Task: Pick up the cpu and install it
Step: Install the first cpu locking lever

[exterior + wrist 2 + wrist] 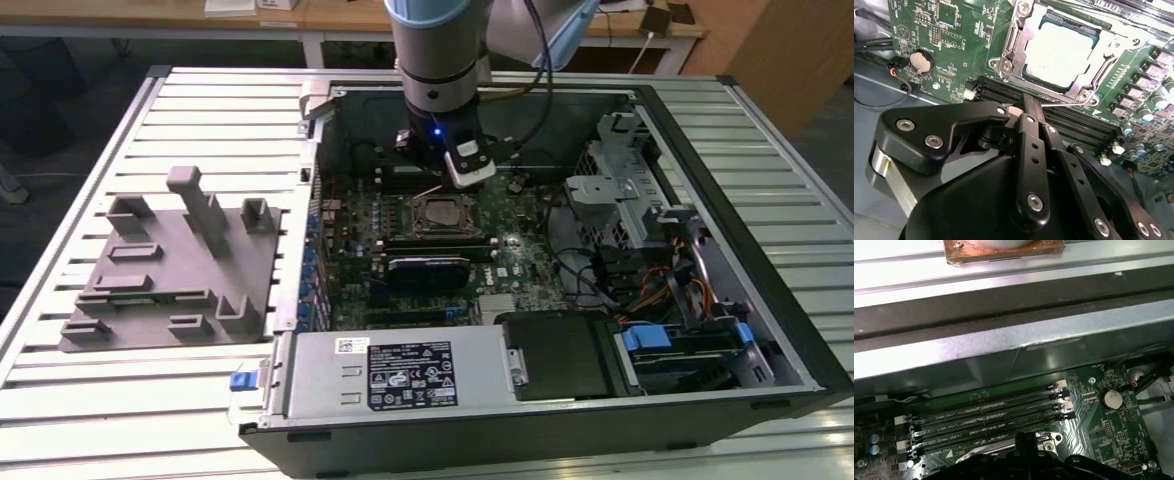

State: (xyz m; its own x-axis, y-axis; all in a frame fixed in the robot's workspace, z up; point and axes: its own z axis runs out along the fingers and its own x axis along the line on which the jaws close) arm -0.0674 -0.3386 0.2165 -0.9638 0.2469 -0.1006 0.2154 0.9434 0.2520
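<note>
The cpu (1056, 55) lies flat, silver top up, inside the socket frame (1004, 65) on the green motherboard (949, 35) — just beside the memory slots (1004, 92). The hand (1026, 106) hangs over those slots, near the socket, fingers drawn together on nothing. In the exterior view the arm (434, 50) reaches down into the open computer case (534, 430) on the table (80, 150).
</note>
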